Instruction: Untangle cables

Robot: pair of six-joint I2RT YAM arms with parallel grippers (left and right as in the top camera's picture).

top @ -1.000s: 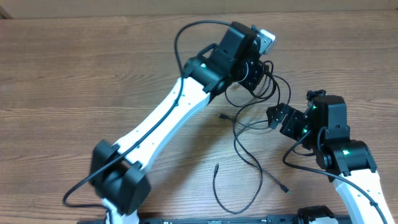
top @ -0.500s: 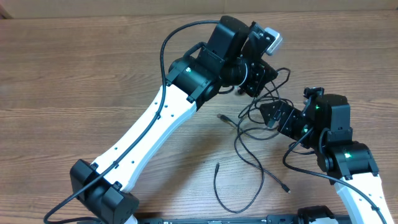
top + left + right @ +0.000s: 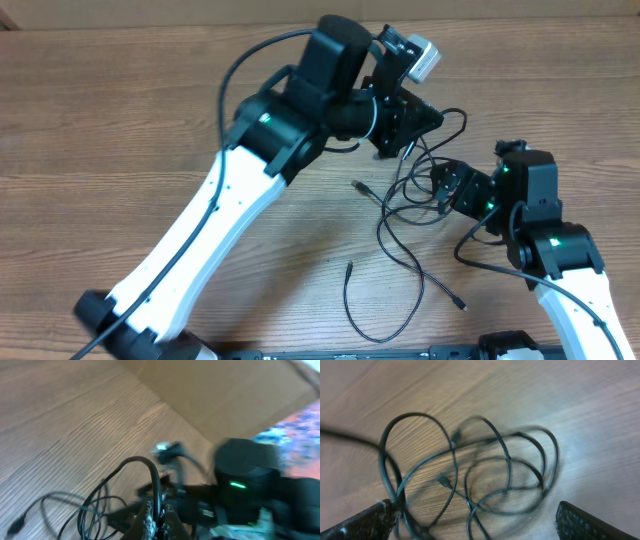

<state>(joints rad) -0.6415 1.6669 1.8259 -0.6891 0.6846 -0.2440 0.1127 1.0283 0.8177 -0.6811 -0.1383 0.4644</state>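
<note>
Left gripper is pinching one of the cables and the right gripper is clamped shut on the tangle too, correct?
No. The right gripper is open: the right wrist view shows its fingers spread wide, the cables loose ahead of them. The left gripper is indeed shut on one of the cables.

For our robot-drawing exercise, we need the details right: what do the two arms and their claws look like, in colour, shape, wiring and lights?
The left arm and right arm each have smooth white link shells, chunky black joint housings and small green lights. Thick black wires loop along them. The left claw and right claw are black, with rough, speckled pads.
</note>
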